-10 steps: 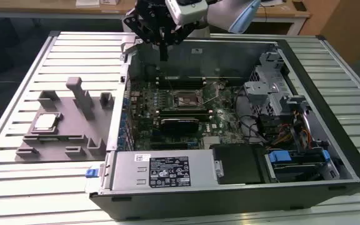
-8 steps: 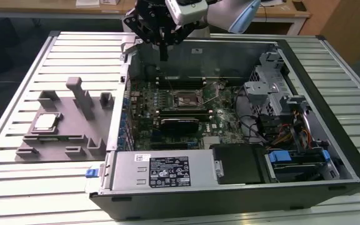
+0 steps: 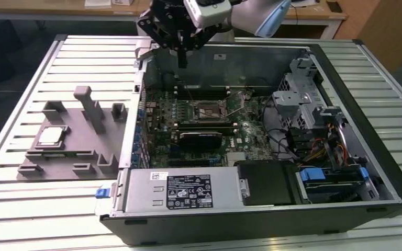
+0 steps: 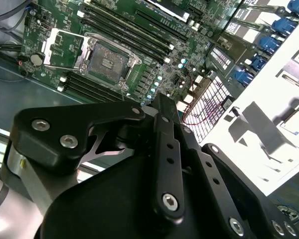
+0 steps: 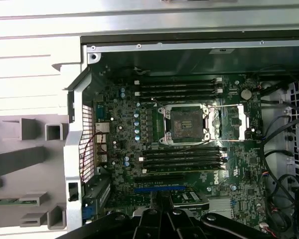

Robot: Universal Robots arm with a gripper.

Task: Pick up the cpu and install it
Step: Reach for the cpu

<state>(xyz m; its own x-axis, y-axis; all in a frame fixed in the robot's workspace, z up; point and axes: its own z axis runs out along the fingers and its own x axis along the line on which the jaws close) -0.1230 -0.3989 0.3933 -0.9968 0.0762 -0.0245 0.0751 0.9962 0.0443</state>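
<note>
The cpu [image 3: 51,137], a small silvery square chip, lies flat in the grey plastic tray [image 3: 68,157] at the exterior view's left, outside the computer case. My gripper [image 3: 182,61] hangs above the far wall of the open case, well away from the cpu, its fingers shut together with nothing between them. Both wrist views show the shut gripper [image 4: 163,102] [image 5: 157,201] over the motherboard. The black-framed socket [image 3: 210,111] [image 4: 107,62] [image 5: 185,124] sits bare in the middle of the board, its metal retaining frame [image 5: 234,119] swung open beside it.
The open case [image 3: 368,68] holds memory slots [image 5: 182,159] on either side of the socket, a power supply [image 3: 180,191] at the near edge, and drive bays with cables [image 3: 320,146] at the exterior view's right. Upright posts [image 3: 89,107] rise from the tray.
</note>
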